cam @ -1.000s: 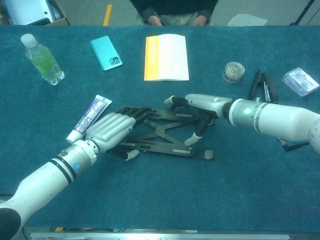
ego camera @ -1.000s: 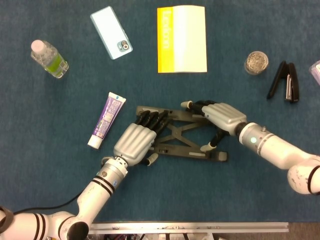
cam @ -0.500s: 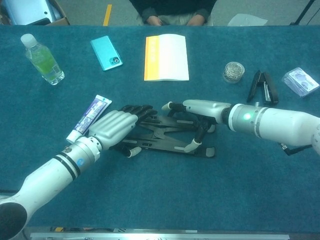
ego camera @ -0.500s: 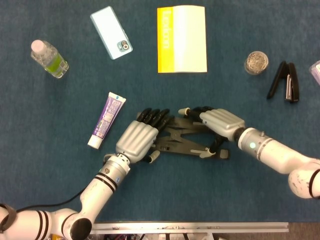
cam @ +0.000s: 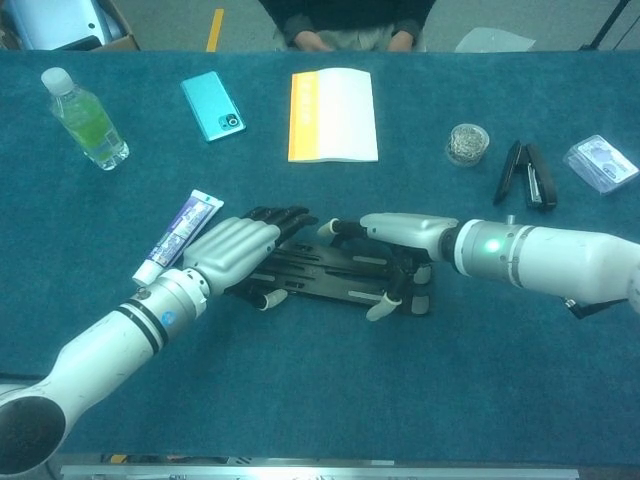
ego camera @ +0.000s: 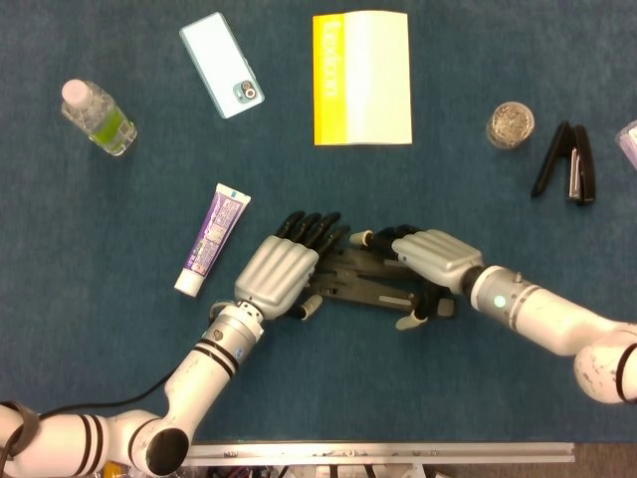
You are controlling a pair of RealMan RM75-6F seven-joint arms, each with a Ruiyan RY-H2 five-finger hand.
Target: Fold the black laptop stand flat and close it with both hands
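The black laptop stand (ego camera: 363,279) lies flat on the blue table, its two rails drawn close together into a narrow bundle, also seen in the chest view (cam: 330,272). My left hand (ego camera: 279,271) grips its left end, fingers laid over the top and thumb at the near side (cam: 232,250). My right hand (ego camera: 430,261) grips the right end, fingers reaching over the far rail and thumb on the near rail (cam: 400,238). The hands' fingertips almost meet above the stand's middle. Much of the stand is hidden under both hands.
A toothpaste tube (ego camera: 212,239) lies just left of my left hand. Farther back are a bottle (ego camera: 98,117), a phone (ego camera: 223,65) and a yellow-white booklet (ego camera: 362,78). A small jar (ego camera: 510,124) and a black stapler (ego camera: 565,161) sit at the right.
The stand's crossed links have collapsed and its rails have come together. My right hand has slid left and nearer; my left hand has shifted slightly right, so the hands are closer.
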